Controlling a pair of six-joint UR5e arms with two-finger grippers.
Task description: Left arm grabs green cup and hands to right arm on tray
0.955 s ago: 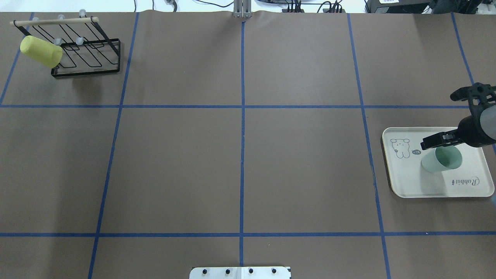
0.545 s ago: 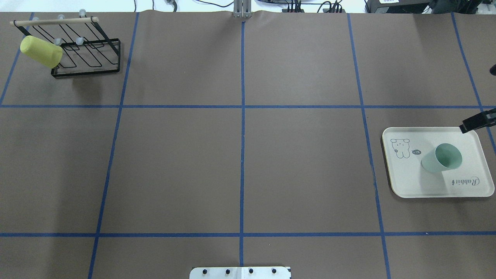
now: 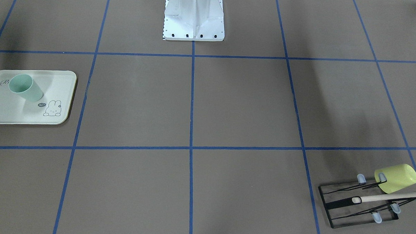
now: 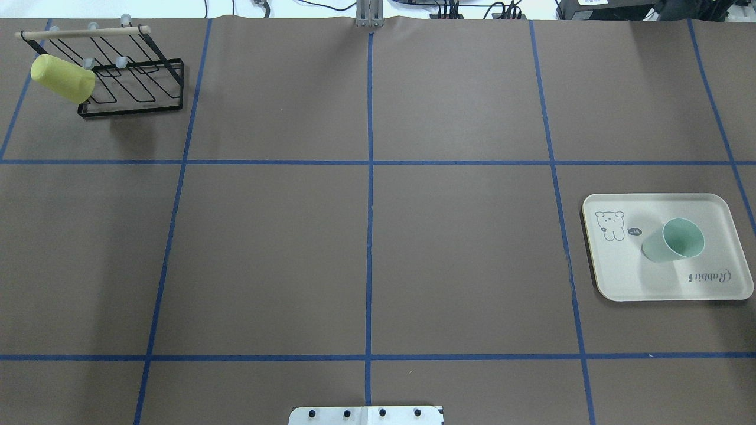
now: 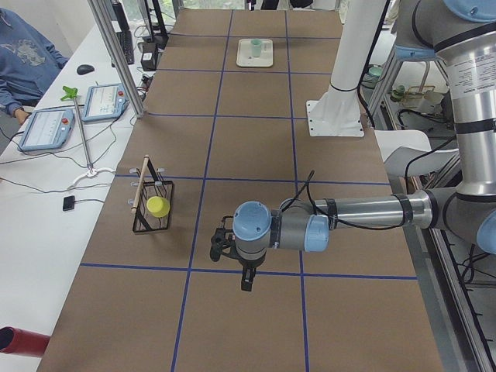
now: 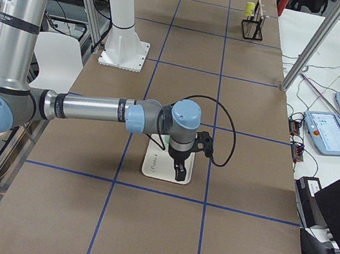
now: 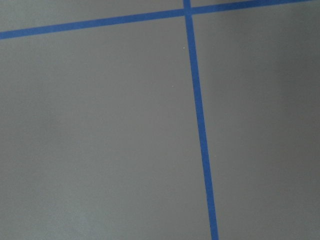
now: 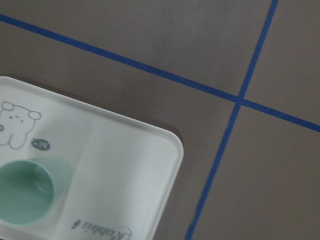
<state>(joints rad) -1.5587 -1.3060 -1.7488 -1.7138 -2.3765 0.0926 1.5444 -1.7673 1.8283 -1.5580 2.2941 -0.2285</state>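
Cup (image 4: 673, 241) sits free on the right-side tray (image 4: 626, 274), delivery seemingly done, only parking remains; how open the left hand (image 5: 242, 277) and right hand (image 6: 180, 170) are, I cannot tell.

Left arm (image 5: 364, 211): silver-grey tubes, darker grey joint housings, light blue round caps (image 5: 252, 223), thin black cable along forearm. Left gripper (image 5: 245, 280): black, finger spacing unreadable. Right arm (image 6: 88, 110): same silver tubes, same blue caps, black cable in wide loop by wrist. Right gripper (image 6: 179, 173): black, slim fingers, gap unreadable. Pedestal (image 3: 194, 12): white ribbed column on square white base plate (image 4: 366, 415), dark bolt holes along edge.
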